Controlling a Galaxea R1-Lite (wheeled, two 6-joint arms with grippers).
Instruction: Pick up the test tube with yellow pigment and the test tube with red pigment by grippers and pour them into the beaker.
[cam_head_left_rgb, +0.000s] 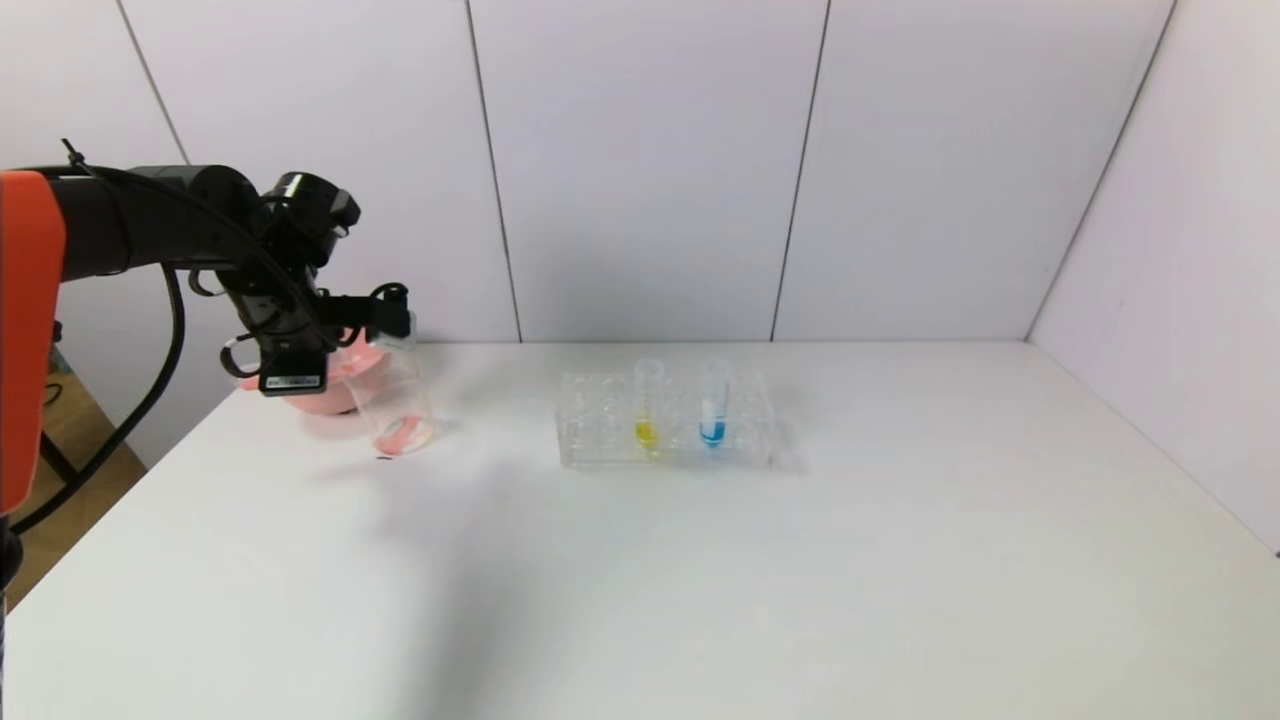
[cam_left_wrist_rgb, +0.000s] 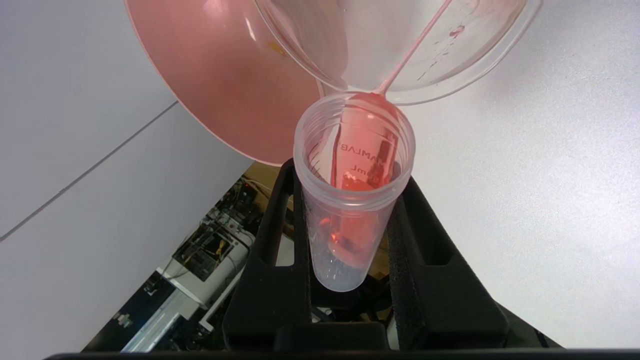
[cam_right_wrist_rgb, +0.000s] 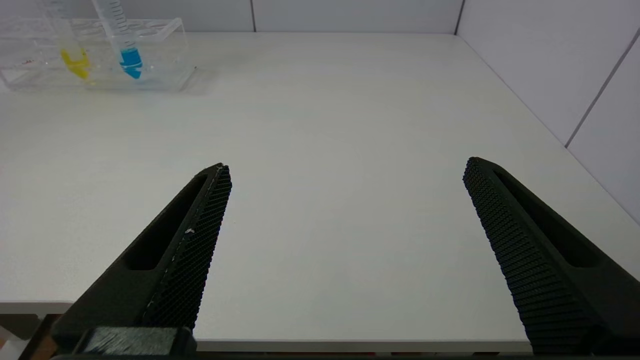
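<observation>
The test tube with red pigment (cam_left_wrist_rgb: 354, 200), clamped in the left claw (cam_left_wrist_rgb: 350, 240), is being emptied into the beaker (cam_head_left_rgb: 395, 405); next, the test tube with yellow pigment (cam_head_left_rgb: 647, 410) is to be taken by the right claw (cam_right_wrist_rgb: 345, 200), held apart over the worktop (cam_head_left_rgb: 700, 580).

— Where's the rack (cam_head_left_rgb: 665, 425)?

— Mid-table (cam_head_left_rgb: 700, 580), toward the back wall. In it, the yellow tube (cam_head_left_rgb: 647, 410) stands left of the blue tube (cam_head_left_rgb: 714, 405), both upright.

— And the beaker (cam_head_left_rgb: 395, 400)?

— Well left of the rack, near the table's left edge, just before the bowl (cam_head_left_rgb: 335, 385).

— The red tube (cam_left_wrist_rgb: 352, 200)?

— Tipped in the left gripper (cam_head_left_rgb: 385, 315), its mouth at the beaker's rim.

— The right gripper (cam_right_wrist_rgb: 345, 200)?

— Over the table's near edge, rack far off to its left.
</observation>
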